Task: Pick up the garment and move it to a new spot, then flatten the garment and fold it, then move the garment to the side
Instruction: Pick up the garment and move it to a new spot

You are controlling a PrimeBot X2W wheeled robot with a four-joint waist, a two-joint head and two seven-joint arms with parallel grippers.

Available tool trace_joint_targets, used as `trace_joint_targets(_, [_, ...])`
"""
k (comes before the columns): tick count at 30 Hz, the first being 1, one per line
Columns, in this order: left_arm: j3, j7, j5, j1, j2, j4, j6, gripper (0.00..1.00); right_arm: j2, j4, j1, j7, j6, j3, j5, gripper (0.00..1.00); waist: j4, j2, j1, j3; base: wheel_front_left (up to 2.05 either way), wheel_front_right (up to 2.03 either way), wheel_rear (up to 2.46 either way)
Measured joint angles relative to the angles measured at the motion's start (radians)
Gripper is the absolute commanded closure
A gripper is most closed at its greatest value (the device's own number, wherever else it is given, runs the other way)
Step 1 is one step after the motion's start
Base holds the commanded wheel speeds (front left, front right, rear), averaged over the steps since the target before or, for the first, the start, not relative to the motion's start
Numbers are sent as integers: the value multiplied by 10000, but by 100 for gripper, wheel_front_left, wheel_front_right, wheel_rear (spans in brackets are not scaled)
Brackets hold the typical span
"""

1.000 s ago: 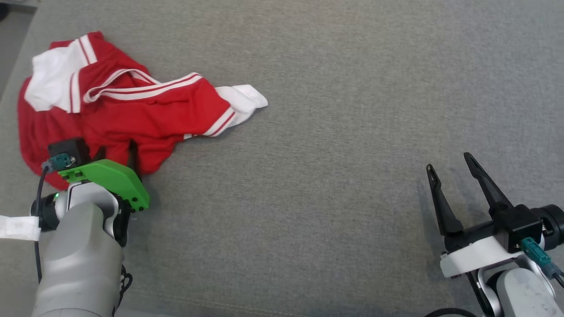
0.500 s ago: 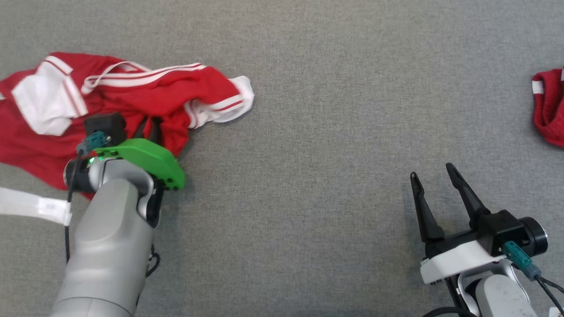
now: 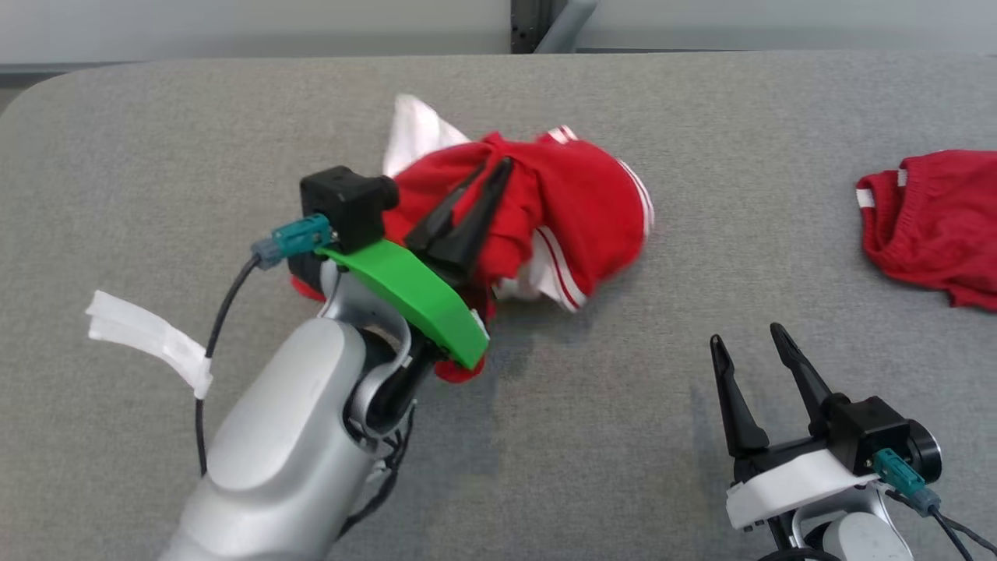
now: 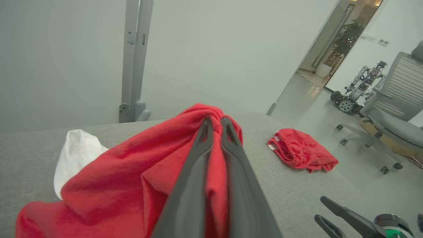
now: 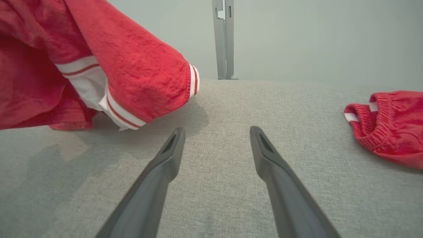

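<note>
Grey cloth is covering the counter point(image 3: 701, 109) in the head view, where the left gripper point(image 3: 498, 165) is clamping a fold of the red and white garment point(image 3: 580, 195) and holding it bunched over the middle, probably to carry it to a new spot, while the right gripper point(image 3: 745, 335) is hovering spread wide and empty, apart from a second red piece point(image 3: 935, 226) at the far right. Along the left wrist, both dark fingers point(image 4: 195, 185) are squeezing red cloth near their tips, letting the rest drape down. From the right wrist, a striped sleeve point(image 5: 148, 76) is hanging just ahead of the parted, idle fingers.
</note>
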Motion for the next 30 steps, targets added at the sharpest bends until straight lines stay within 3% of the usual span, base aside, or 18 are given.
trace_joint_targets(6, [-395, 1126, -669, 748, -245, -2224, 600, 100, 23, 38, 108, 0, 0, -38, 217, 0, -736, -1, 0, -128, 0, 0, 0])
trace_joint_targets(11, [-395, 1419, -401, 742, -188, -2474, 1267, 100, 25, 48, 68, 0, 0, -52, 368, 0, -1331, -1, 0, -48, 0, 0, 0])
trace_joint_targets(13, [-221, 1595, -755, 748, -242, -1843, 1392, 100, 23, 52, 0, 0, 0, -15, 428, 0, -1545, 0, 0, 30, 0, 0, 0])
trace_joint_targets(19, [-522, 1398, 299, -25, 328, 1710, 1442, 100, 27, 130, -267, 0, 0, 173, 596, 0, -2171, 0, 0, 329, 0, 0, 0])
trace_joint_targets(23, [-719, 525, 970, -489, 654, 3960, 1170, 100, 36, 157, -397, 0, 0, 215, 738, 0, -2614, 0, 0, 514, 0, 0, 0])
trace_joint_targets(29, [-746, -345, 965, -732, 339, 5641, 660, 100, 31, 213, -292, 0, 0, 44, 798, 0, -2986, 0, 0, 712, 0, 0, 0])
trace_joint_targets(30, [-744, -518, 945, -808, 245, 5843, 577, 83, 29, 224, -260, 0, 0, 2, 798, 0, -3000, 0, 0, 738, 0, 0, 0])
